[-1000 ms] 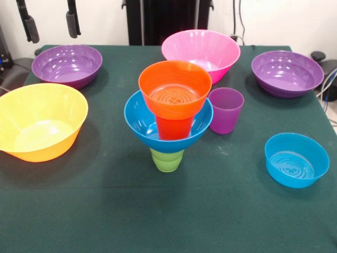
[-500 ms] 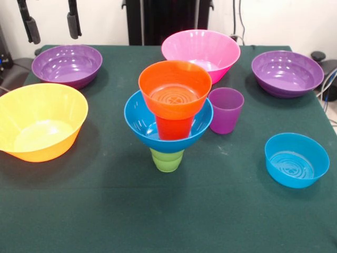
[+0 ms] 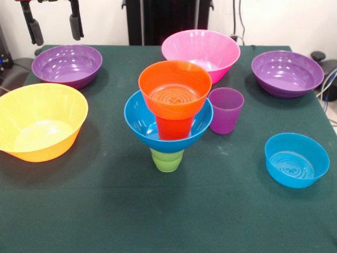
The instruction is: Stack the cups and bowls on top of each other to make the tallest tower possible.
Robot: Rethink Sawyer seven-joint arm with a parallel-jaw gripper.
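Green cup (image 3: 167, 159) is carrying the blue bowl (image 3: 140, 122), orange cup (image 3: 174, 127) and orange bowl (image 3: 175, 88); the hand (image 3: 56, 25) is hanging spread above the purple bowl (image 3: 67, 64).

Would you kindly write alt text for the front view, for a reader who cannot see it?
A tower of green cup, blue bowl, orange cup and orange bowl stands mid-table on a green cloth. Around it sit yellow, pink, two purple and a small blue bowl, plus a purple cup. The open end effector hangs top left.

bowls (image 3: 200, 51): glossy plastic | table (image 3: 105, 211): matt green cloth
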